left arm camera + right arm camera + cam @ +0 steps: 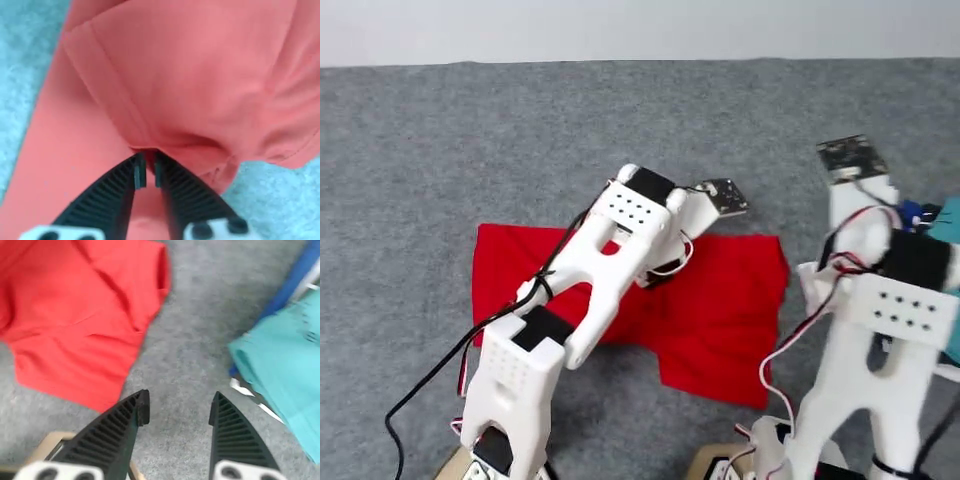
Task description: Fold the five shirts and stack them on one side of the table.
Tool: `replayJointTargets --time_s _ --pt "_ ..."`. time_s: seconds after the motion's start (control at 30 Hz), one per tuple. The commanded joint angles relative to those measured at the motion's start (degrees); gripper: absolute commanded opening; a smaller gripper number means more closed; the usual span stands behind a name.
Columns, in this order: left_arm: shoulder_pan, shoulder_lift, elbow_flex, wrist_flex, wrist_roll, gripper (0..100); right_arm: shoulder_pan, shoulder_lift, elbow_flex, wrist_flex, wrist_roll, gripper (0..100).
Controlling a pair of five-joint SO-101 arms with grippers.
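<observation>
Red cloth is pinched in your left tool (146,170): its two black ribbed fingers are clenched on a raised fold of the red shirt (200,75), with the tips almost meeting. Around that grip the fabric puckers into ridges, one layer lying over another. Your right tool (179,412) is released, jaws partly open with nothing between them. It hangs over bare felt between the red shirt and a teal shirt (285,365) and touches neither.

Grey felt-like carpet covers the tabletop (470,140), and a pale wall (620,30) rises behind its far edge.

You can count two shirts, one red and one teal, and two white arms. The red shirt lies spread near the middle of the tabletop, one corner reaching toward the near edge. The teal shirt lies at the right edge with a blue piece (300,275) just beside it; you cannot tell whether that is another shirt.

From above, the left arm (610,260) stretches across the red shirt and hides the spot where its tool grips. The right arm (880,320) stands in front of the teal shirt and covers most of it. A black cable (420,390) trails from the left arm's base over the felt.
</observation>
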Motion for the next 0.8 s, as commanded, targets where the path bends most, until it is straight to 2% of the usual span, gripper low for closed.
replayJointTargets --time_s 0.0,0.17,0.33,0.57,0.77 --pt "-1.0 -0.1 -1.4 0.1 -0.2 3 -4.8 -1.1 2.8 -2.1 -0.7 20.5" --pt "-6.8 3.3 -0.7 -4.0 -4.3 3 -7.2 -1.1 8.7 -9.8 -0.7 20.5" --pt "-10.5 8.4 -1.0 -4.7 -6.2 3 -7.1 -1.1 9.2 -10.9 -0.7 20.5" --pt "-9.9 4.4 -2.9 -3.2 -4.0 3 -6.8 -1.3 9.1 -10.9 -0.4 20.5" --pt "-4.7 -4.0 -8.0 4.7 -1.4 3 -4.5 -1.7 9.1 -10.9 -0.4 20.5"
